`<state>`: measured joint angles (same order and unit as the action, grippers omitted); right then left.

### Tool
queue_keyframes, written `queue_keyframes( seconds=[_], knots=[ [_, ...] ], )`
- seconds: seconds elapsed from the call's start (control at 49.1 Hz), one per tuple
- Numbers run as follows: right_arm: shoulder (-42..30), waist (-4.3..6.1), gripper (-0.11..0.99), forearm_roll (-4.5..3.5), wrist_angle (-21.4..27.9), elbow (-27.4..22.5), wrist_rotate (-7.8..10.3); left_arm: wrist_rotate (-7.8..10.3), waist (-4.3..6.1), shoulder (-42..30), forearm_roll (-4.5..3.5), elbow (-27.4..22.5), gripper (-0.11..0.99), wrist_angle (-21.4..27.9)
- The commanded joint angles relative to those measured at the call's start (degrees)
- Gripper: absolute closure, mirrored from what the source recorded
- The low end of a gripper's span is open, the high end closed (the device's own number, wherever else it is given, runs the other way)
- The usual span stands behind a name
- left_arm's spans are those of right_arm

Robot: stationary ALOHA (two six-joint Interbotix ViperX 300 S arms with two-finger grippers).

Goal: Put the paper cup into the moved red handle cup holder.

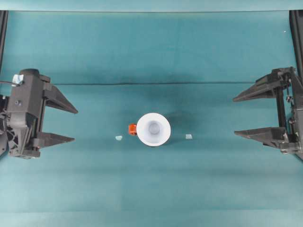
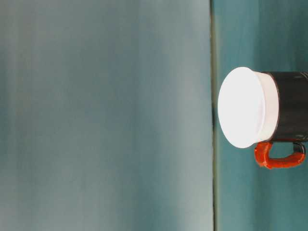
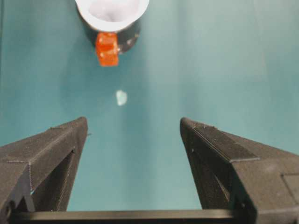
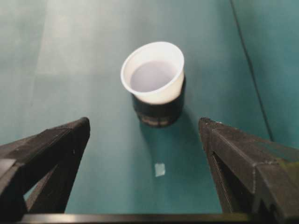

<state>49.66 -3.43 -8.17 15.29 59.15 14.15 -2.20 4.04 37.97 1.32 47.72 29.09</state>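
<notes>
Two hands, left hand [image 1: 71, 125] and right hand [image 1: 239, 116], spread; paper cup [image 1: 153, 128] seated in red handle cup holder [image 2: 291, 108].

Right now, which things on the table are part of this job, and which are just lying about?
Part of the job:
- white paper cup, sitting inside the holder
- glossy black round cup holder with orange-red handle

Just lying about:
- small pale scrap to the left of the holder
- small pale scrap to the right of the holder
- teal table cover
</notes>
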Motion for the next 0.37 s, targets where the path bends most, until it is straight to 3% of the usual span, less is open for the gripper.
queue_keyframes(
  seconds=[0.0, 0.346],
  knots=[
    [-0.35, 0.18, 0.0, 0.09, -0.44, -0.26, 0.44, 0.26, 0.09, -0.44, 0.18, -1.32, 0.03, -0.44],
    [-0.44, 0.18, 0.0, 0.0, -0.09, -0.18, 0.35, 0.53, 0.09, -0.79, 0.18, -1.41, 0.02, -0.53]
  ],
)
